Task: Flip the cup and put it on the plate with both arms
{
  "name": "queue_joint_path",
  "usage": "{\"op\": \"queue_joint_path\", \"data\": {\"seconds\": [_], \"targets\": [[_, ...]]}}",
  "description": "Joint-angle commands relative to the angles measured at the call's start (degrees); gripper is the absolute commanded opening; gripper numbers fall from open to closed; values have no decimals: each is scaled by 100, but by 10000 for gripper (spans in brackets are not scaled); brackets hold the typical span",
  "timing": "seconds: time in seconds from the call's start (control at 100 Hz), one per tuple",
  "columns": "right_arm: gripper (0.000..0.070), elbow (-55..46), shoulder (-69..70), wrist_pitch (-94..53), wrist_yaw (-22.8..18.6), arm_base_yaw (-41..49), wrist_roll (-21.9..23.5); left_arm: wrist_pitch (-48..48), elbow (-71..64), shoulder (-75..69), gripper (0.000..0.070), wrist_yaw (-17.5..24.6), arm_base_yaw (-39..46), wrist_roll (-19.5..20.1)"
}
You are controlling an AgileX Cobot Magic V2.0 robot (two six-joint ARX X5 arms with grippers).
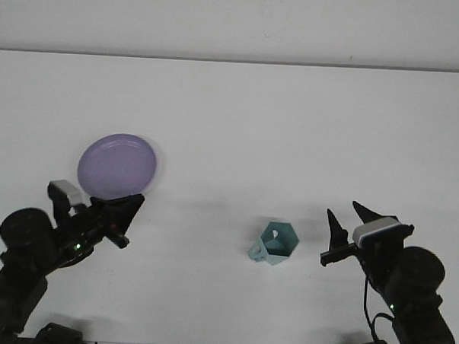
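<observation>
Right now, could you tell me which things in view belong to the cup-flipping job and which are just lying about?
Belongs to the job:
- teal cup
- purple plate
- left hand
- right hand

Just lying about:
- nothing else visible on the white table
</observation>
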Motion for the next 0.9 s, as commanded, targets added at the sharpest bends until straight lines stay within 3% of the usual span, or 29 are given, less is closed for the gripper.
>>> {"op": "queue_joint_path", "data": {"seconds": [0.0,0.2,0.43,0.47,0.57,0.61,0.89], "targets": [[379,-428,-426,376,24,-22,125,-400,610,557,13,57,-273,450],[379,-988,-1300,638,433,-37,142,-1779,2269,2225,12,-286,-1340,1106],[379,-988,-1394,651,446,-37,140,-3119,3823,3982,26,-774,-2205,1797],[379,-988,-1392,662,446,-37,140,-3261,4004,4240,97,-872,-2321,1810],[379,-988,-1392,673,448,-37,142,-3556,4354,4824,450,-1093,-2564,1808],[379,-988,-1392,686,446,-37,142,-3622,4448,5031,541,-1110,-2636,1808],[379,-988,-1392,739,424,-33,227,-3740,5027,6159,544,-1108,-3112,1698]]}}
